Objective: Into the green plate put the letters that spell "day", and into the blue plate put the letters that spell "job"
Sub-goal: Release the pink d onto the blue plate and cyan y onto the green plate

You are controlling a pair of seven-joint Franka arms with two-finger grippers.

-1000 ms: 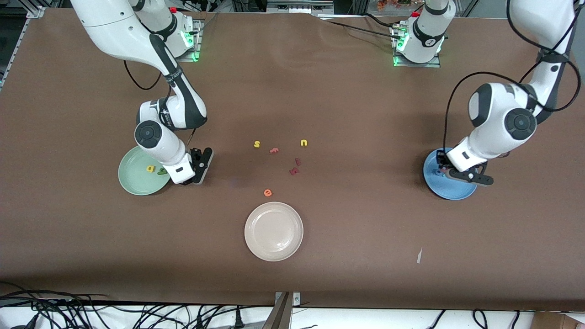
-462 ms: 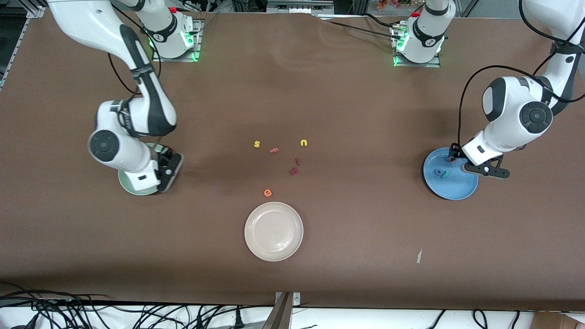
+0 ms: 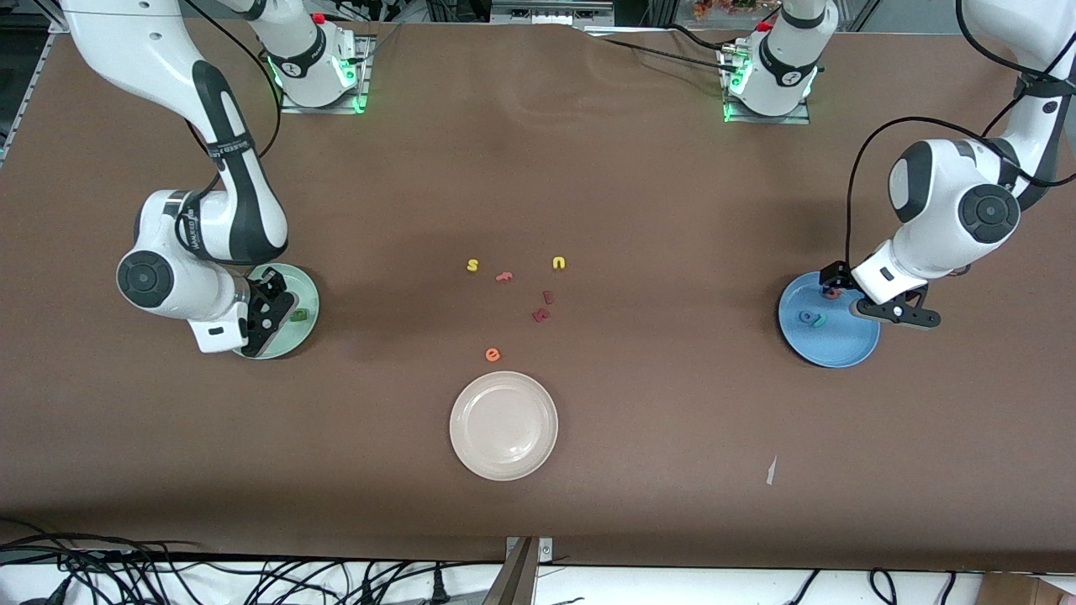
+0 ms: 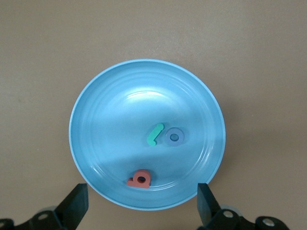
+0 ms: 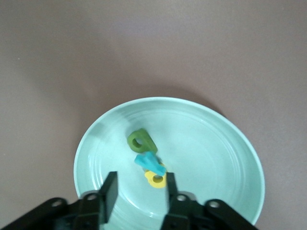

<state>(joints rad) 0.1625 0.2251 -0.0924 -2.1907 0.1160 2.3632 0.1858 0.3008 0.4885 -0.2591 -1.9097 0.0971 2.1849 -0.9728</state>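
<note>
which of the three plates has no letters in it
The cream-white plate, nearest the front camera, is bare. The green plate holds three letters under the right gripper; the blue plate holds three under the left gripper.

Left end effector (image 4: pixel 140 203) hangs over the blue plate (image 4: pixel 96 115) w/ fingers (image 4: pixel 76 203) spread wide, nothing btwn them. In the plate: teal "j" (image 4: pixel 154 134) just beside blue "o" (image 4: pixel 174 138), pinkish-red "b" (image 4: pixel 140 179) apart from both, nr the rim closest to the fingers. Plate sits on the brown desk (image 4: pixel 38 57).
</note>
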